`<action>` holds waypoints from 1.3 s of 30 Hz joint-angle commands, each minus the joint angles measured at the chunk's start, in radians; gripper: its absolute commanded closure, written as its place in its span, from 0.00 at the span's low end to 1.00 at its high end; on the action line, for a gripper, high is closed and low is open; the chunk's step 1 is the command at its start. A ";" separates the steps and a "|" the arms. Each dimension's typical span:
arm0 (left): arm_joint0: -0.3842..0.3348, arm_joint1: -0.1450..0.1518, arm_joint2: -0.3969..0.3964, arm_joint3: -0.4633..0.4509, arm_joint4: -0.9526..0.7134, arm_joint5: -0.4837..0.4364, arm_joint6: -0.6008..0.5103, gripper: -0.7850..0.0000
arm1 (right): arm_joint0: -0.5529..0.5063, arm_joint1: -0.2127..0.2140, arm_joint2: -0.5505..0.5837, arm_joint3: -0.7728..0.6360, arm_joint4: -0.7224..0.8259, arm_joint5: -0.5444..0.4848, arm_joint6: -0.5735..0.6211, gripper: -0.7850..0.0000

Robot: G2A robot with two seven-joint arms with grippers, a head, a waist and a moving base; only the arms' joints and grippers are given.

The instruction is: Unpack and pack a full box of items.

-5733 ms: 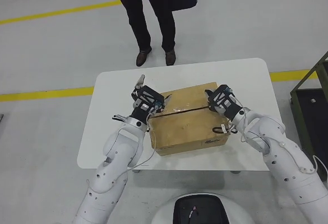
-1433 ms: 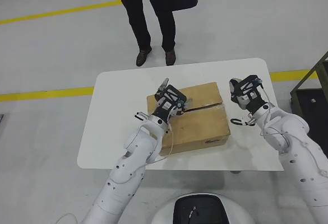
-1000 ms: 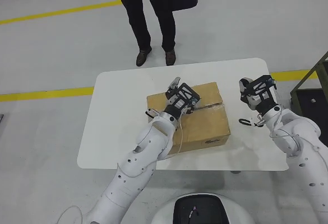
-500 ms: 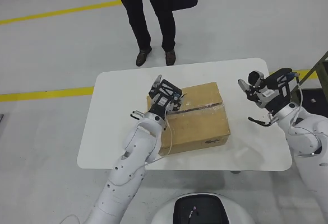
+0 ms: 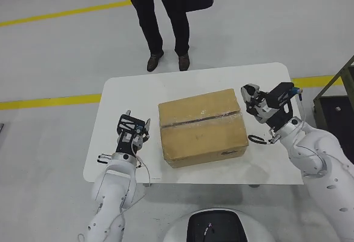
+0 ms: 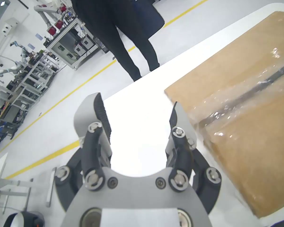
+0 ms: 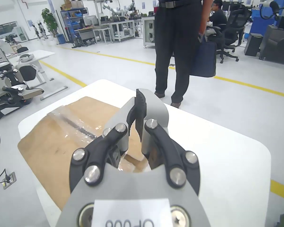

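Robotics lab: robot arms [image 7: 108,5] on workbenches [image 7: 113,28], yellow floor lines [image 5: 43,101].

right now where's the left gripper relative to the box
In the top view the left gripper is open over the white table, just off the left end of the taped cardboard box and apart from it.

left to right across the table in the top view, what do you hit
left claw -> cardboard box -> right claw
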 commanded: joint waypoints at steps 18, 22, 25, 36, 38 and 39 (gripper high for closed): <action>0.159 0.010 -0.137 -0.048 -0.028 0.026 -0.035 0.00 | 0.183 -0.079 -0.401 0.172 -0.105 0.082 -0.086 1.00; 0.159 0.010 -0.137 -0.048 -0.028 0.026 -0.035 0.00 | 0.183 -0.079 -0.401 0.172 -0.105 0.082 -0.086 1.00; 0.159 0.010 -0.137 -0.048 -0.028 0.026 -0.035 0.00 | 0.183 -0.079 -0.401 0.172 -0.105 0.082 -0.086 1.00; 0.159 0.010 -0.137 -0.048 -0.028 0.026 -0.035 0.00 | 0.309 -0.138 -0.544 0.309 -0.102 0.127 -0.113 1.00; 0.159 0.010 -0.137 -0.048 -0.028 0.026 -0.035 0.00 | 0.341 -0.156 -0.574 0.362 -0.085 0.142 -0.123 1.00; 0.159 0.010 -0.137 -0.048 -0.028 0.026 -0.035 0.00 | 0.357 -0.165 -0.589 0.385 -0.080 0.146 -0.129 1.00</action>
